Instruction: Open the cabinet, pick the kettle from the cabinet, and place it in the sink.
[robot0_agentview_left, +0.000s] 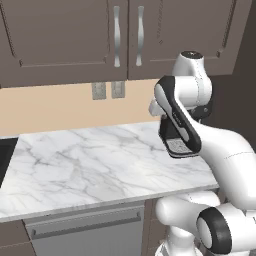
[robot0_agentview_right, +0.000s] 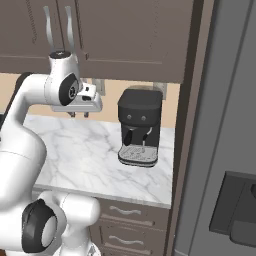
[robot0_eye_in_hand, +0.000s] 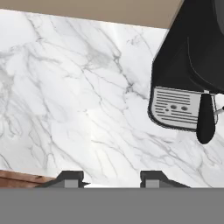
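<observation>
Dark brown cabinet (robot0_agentview_left: 120, 37) doors sit shut — nothing done yet — and the gripper (robot0_agentview_right: 79, 114) hangs with jaws parted, empty, above the counter (robot0_agentview_left: 95, 160).

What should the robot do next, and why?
Probably lift the gripper up toward the cabinet handles. The doors look shut, so the kettle inside can't be reached yet. The gripper hangs low over the marble counter, jaws apart and holding nothing, beside the coffee machine and well below the handles.

no text, label, brand, number or sign can be read anywhere here.
</observation>
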